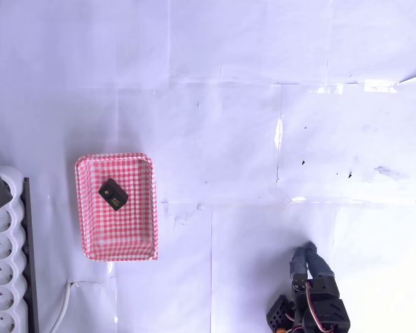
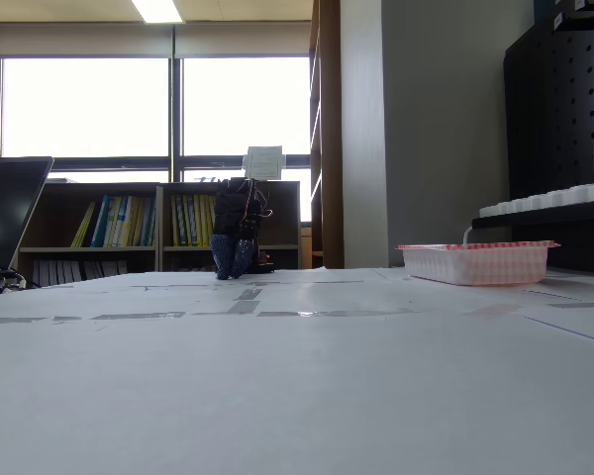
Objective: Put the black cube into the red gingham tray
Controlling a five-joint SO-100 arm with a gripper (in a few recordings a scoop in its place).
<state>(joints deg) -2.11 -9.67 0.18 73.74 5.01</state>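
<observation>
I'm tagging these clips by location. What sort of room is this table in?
Probably an office or lab: the fixed view shows bookshelves of binders under wide windows, a ceiling strip light and a laptop. The table is papered white, and a power strip lies beside it.

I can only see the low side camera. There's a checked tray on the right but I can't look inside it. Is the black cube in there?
Observer: Yes. From above, the black cube lies inside the red gingham tray, in its upper half.
Operator: Is it touching the tray's edge?
Observer: No, checked floor shows all round it, and it sits turned at an angle.
Operator: Is the gripper near the tray?
Observer: No. From above, the gripper is far off toward the lower right, with bare white table between them.
Operator: Are its jaws holding anything?
Observer: Nothing shows between the jaws, which look closed together.
</observation>
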